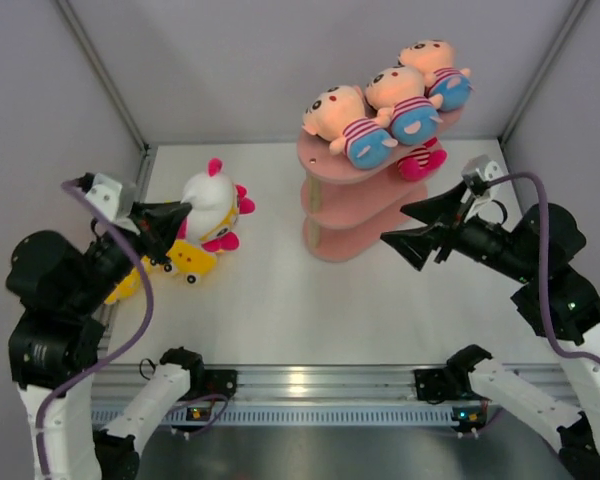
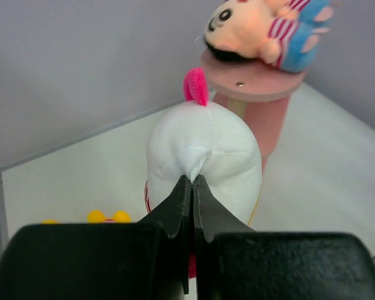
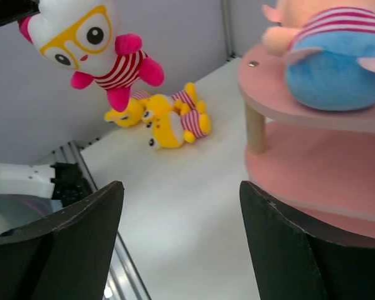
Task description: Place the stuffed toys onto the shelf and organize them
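Your left end effector (image 2: 192, 187) sits nearest the lens. It is clamped tight on the small white loop (image 2: 199, 167) at the back of the white-faced toy's (image 2: 203, 150) head. From the right wrist view that toy (image 3: 81, 37) hangs clear of the desk (image 1: 270, 300), yellow glasses facing out, magenta limbs dangling. From above it is at the left, well apart from the shelf (image 1: 325, 165).

Shelf status: the top board is full, with three peach-faced toys (image 1: 400, 100) in blue shorts lying side by side across it. One magenta-limbed toy (image 1: 420, 160) peeks out below them at the far side; which tier it is on, cannot tell. The lower boards look free on the near side.

Yellow toys (image 3: 169, 122) lie in a heap on the desk, left side, just below the lifted toy, not yet placed.

Your right end effector (image 1: 393, 224) is spread wide and empty, hovering just beside the shelf's near right edge.

Step in hand, as I read it: carry the white-faced toy to the shelf. Next move needs a handover to the right end effector before a drop onto a lower board, since the top has no room. Watch the clearance under the top board, and watch the dangling legs. The grip on the loop is thin, so expect swing. Bring the right arm in to take the toy.
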### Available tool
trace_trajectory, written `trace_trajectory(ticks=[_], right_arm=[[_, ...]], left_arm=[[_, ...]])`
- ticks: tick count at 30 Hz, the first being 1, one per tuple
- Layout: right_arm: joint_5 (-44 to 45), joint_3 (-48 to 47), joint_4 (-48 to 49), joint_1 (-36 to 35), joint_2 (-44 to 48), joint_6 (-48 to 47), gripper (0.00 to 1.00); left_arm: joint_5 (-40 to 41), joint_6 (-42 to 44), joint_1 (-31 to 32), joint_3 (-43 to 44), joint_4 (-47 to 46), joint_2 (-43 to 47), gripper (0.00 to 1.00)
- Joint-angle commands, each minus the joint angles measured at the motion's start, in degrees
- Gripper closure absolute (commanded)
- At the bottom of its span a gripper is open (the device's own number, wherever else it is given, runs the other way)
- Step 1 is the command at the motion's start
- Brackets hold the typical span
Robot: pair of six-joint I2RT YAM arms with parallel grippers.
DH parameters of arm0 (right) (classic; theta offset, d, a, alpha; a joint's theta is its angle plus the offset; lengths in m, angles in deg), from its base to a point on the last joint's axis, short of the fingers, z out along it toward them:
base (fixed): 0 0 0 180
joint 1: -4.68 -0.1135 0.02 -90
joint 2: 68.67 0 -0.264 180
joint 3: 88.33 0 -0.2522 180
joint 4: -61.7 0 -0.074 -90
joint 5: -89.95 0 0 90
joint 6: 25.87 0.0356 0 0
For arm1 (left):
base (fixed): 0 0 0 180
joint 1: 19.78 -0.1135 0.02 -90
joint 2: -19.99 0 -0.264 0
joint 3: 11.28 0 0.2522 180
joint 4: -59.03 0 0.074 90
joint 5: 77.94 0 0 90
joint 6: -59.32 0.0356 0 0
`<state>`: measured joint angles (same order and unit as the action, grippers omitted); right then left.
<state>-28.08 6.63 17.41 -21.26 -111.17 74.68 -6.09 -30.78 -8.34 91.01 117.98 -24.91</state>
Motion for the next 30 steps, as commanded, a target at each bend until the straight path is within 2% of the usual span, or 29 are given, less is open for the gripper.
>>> trace_trajectory(ticks=[1,4,5,8,12,16,19,22,24,27,28,30], right_arm=[[6.70,1.94,14.34,-13.02,-3.19,5.89,0.25],[23.84,0.63,16.54,-29.38,-9.95,0.12,0.26],[30.77,0.10,17.94,-39.70,-11.88,-1.83,0.25],[35.39,0.27,25.67,-50.32,-18.31,-6.76,0.20],[39.98,-0.69,33.76,-52.64,-26.64,-7.56,0.19],[41.91,-0.78,40.79,-52.73,-30.97,-8.08,0.16],[45.86,-1.92,41.77,-52.64,-33.43,-8.96,0.11],[45.09,-3.42,42.39,-52.29,-35.80,-9.75,0.11],[43.59,-4.38,43.00,-52.20,-37.21,-10.02,0.18],[43.85,-4.74,44.41,-52.11,-38.44,-9.06,0.46],[43.76,-4.65,44.84,-52.03,-38.45,-8.70,0.69],[43.59,-3.43,46.25,-51.94,-37.66,-7.74,0.90]], left_arm=[[-9.17,-4.91,-0.98,5.93,2.80,3.50,1.00],[-11.29,-7.80,-3.43,7.70,2.80,5.61,1.00],[-11.47,-8.68,-3.97,8.49,2.71,6.23,1.00],[-12.52,-10.97,-5.46,9.11,2.71,6.93,1.00],[-13.40,-12.47,-6.43,9.03,2.62,8.16,1.00],[-13.31,-12.82,-6.52,8.50,2.71,8.52,1.00],[-13.57,-13.35,-6.52,8.50,2.62,8.78,1.00],[-13.75,-14.05,-6.52,8.41,2.54,9.05,1.00],[-13.40,-14.84,-6.52,8.06,1.92,9.13,1.00],[-13.66,-16.07,-6.87,7.89,1.13,9.13,1.00],[-13.75,-16.33,-6.87,7.80,1.13,9.22,1.00],[-13.40,-16.34,-6.96,7.27,0.95,9.48,1.00]])
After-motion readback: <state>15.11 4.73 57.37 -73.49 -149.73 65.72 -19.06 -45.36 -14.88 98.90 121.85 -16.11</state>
